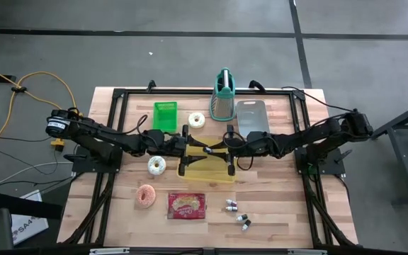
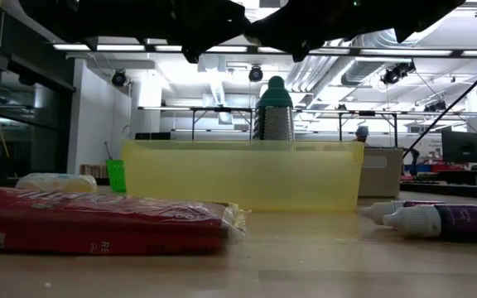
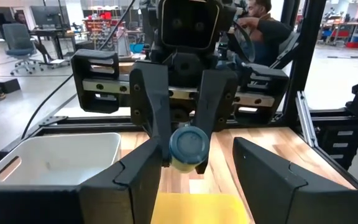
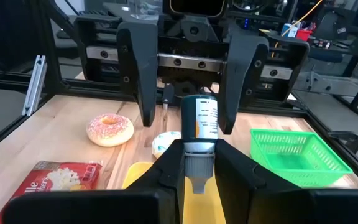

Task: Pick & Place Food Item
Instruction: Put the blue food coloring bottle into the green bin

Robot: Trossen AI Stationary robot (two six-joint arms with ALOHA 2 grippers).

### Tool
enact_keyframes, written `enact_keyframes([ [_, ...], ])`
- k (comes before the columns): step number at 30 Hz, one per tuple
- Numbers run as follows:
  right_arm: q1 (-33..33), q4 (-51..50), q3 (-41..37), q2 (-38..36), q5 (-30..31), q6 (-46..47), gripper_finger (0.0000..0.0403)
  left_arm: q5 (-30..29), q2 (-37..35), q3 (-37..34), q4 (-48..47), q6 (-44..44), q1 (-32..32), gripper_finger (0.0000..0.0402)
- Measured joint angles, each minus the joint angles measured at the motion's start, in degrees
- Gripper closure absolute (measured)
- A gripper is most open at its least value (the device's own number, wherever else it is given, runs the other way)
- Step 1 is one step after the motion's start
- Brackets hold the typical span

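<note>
**Operator:** Report the condition of each tool.

**Inspector:** The right gripper (image 4: pixel 199 158) was clamped on a small bottle (image 4: pixel 199 124). Its two fingers pressed against the bottle's sides, nozzle end toward its own wrist. The left gripper (image 1: pixel 194 146) faced it from the opposite side with its fingers (image 4: pixel 138 74) spread apart. One stood on each side of the bottle, and I could not tell whether they touched it.

**Operator:** Location of the held item?

**Inspector:** Taking the high view as a clock face with 12 at the far edge, the bottle hung near the table's centre. It was above the 12 o'clock rim of the yellow bin (image 1: pixel 218 174), between the two grippers. Its round blue end (image 3: pixel 188 144) pointed toward the left wrist.

**Operator:** List the remaining items relative to the bin.

**Inspector:**
- Green basket (image 1: pixel 165 115): 11 o'clock.
- White doughnut (image 1: pixel 197 119): just beside the basket, toward 12 o'clock.
- Grater (image 1: pixel 223 95): 12 o'clock, at the far edge.
- Grey board (image 1: pixel 251 115): 1 o'clock.
- Second pale doughnut (image 1: pixel 156 165): 9 o'clock.
- Pink doughnut (image 1: pixel 145 196): 8 o'clock.
- Red packet (image 1: pixel 187 205): 7 o'clock.
- Four small bottles (image 1: pixel 236 213): 5 o'clock, lying on the table, apart from the bin.
</note>
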Motion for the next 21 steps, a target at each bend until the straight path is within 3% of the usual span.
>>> enact_keyframes([
  [21, 0.1, 1.6, 0.0, 0.0, -1.5, 0.0, 0.0345, -0.2, 0.0, 0.0, 2.5, 0.2, 0.0, 0.0209],
])
